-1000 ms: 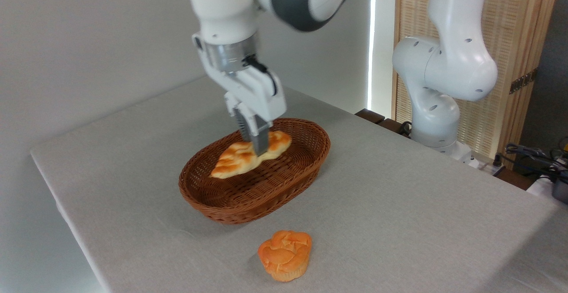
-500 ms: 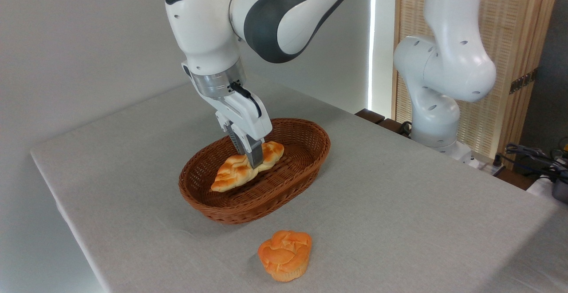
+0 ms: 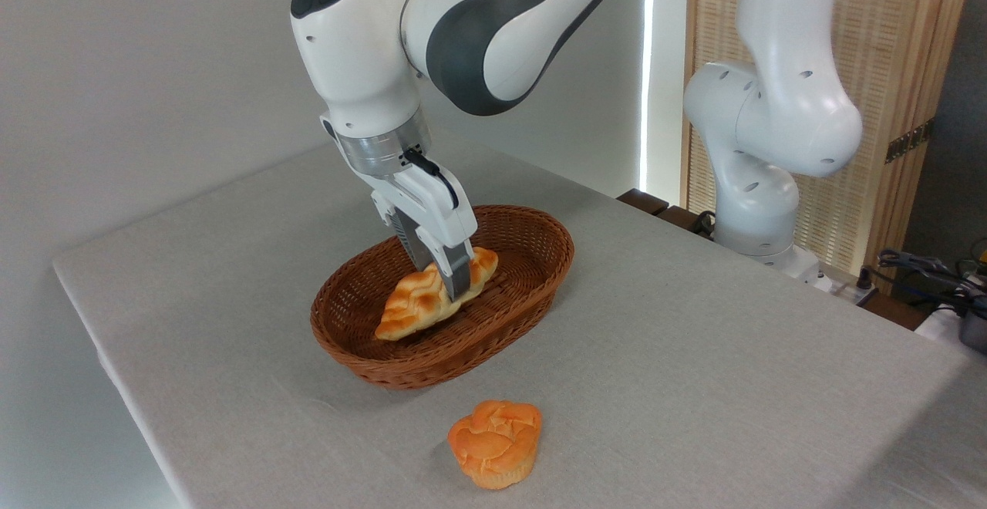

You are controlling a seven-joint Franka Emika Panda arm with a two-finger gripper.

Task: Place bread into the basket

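Observation:
The braided golden-brown bread (image 3: pixel 422 302) lies inside the oval reddish-brown wicker basket (image 3: pixel 518 308), tilted with its left tip low near the basket floor. My gripper (image 3: pixel 453 289) reaches down into the basket and is opening around the bread near its middle, one dark finger across the loaf's near side. The far finger is hidden behind the loaf.
A small round orange muffin-shaped bun (image 3: pixel 495 443) sits on the grey tablecloth (image 3: pixel 694 355) in front of the basket. The arm's white base (image 3: pixel 759 146) stands at the table's right rear edge. Cables lie at the far right.
The gripper has lowered the bread deeper into the basket and shifted slightly toward the front; the loaf's left tip now sits lower.

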